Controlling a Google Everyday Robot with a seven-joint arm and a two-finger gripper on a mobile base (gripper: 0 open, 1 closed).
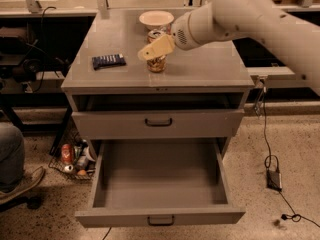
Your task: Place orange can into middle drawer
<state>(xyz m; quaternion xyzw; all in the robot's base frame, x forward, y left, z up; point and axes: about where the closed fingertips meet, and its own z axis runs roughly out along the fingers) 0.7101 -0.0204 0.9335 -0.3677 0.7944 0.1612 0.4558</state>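
The orange-gold and brown mottled drink can [157, 64] stands upright on the grey cabinet top [205, 69], just in front of a round white bowl [156, 19], and has not yet been lifted. The beige two-finger gripper [156, 47] is set against the can's upper part and partly hides it; whether a hold has been made cannot be told. The wide grey metal middle drawer [160, 215] is pulled open below. Lifting, carrying and lowering into it are judged to remain.
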